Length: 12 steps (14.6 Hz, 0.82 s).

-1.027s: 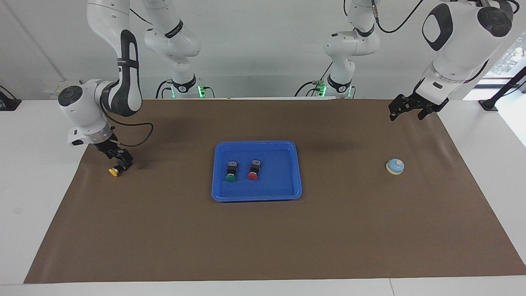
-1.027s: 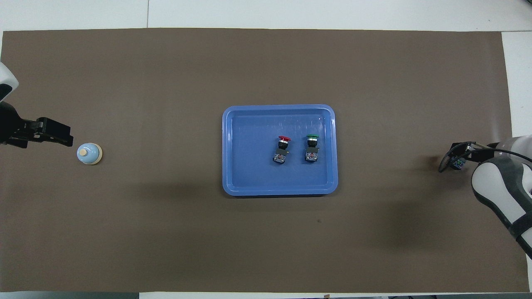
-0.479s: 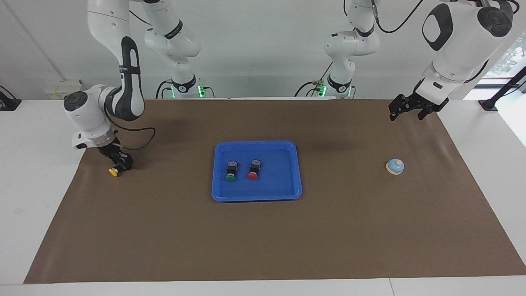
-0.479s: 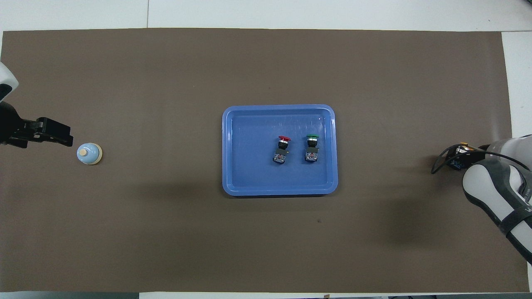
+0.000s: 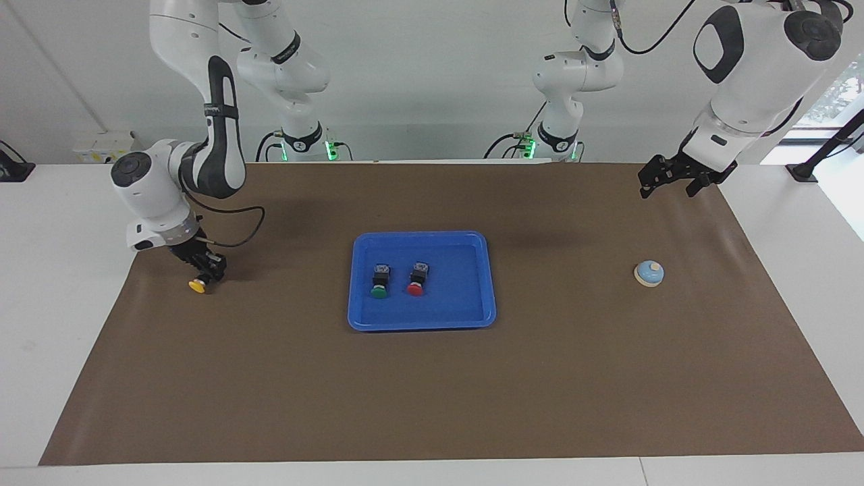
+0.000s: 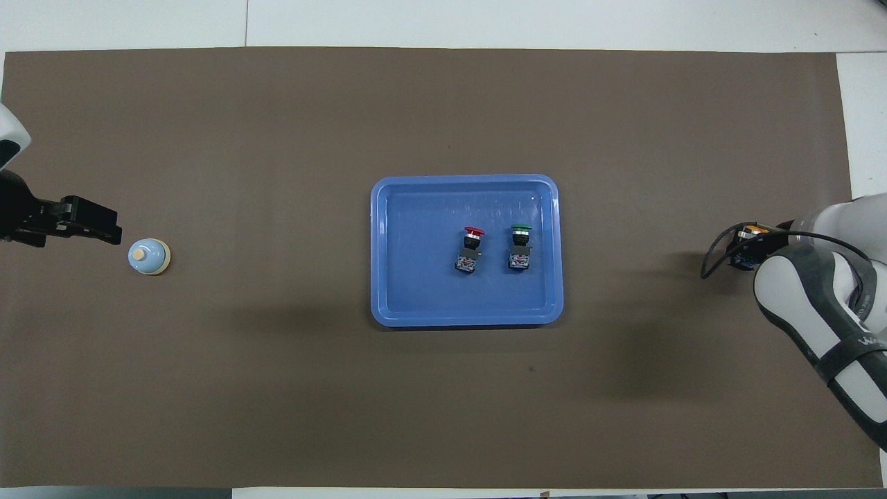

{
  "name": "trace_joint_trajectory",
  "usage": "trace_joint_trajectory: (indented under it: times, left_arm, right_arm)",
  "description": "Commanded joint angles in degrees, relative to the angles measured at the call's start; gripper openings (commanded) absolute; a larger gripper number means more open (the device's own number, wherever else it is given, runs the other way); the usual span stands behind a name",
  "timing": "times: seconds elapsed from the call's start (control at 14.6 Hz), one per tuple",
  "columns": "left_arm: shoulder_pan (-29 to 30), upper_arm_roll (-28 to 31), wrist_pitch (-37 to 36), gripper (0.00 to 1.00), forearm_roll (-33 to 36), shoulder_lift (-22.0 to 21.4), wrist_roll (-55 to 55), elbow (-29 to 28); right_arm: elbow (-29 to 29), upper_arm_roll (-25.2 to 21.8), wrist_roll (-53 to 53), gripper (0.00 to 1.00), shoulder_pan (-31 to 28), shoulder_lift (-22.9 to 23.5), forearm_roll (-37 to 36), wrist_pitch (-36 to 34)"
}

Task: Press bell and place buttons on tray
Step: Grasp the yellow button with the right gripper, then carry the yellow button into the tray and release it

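Closing on the yellow-capped black push-button [image 5: 198,284], the right hand [image 5: 206,273] has shifted trayward.
Green [image 5: 379,291] and red [image 5: 415,289] buttons lie in the bright-blue plastic tray [image 5: 422,322]; the left hand [image 5: 671,181] waits wide open over the desk near the light-blue dome bell [image 5: 649,273].

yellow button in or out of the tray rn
Out. The yellow button is just over the brown mat toward the right arm's end, apart from the blue tray, with the right hand shut on it.
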Motion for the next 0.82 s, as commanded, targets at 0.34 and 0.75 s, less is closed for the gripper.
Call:
trace_joint_trajectory:
  times: [0.34, 0.75]
  left_arm:
    - [0.32, -0.01, -1.16, 1.0, -0.71, -0.64, -0.43, 0.33]
    - [0.32, -0.01, -1.16, 1.0, -0.71, -0.56, -0.43, 0.33]
  right_arm:
    - [20.88, 0.17, 26.38, 0.0, 26.45, 2.7, -0.45, -20.36]
    - [32.74, 0.17, 40.3, 0.0, 42.65, 12.88, 0.34, -18.96]
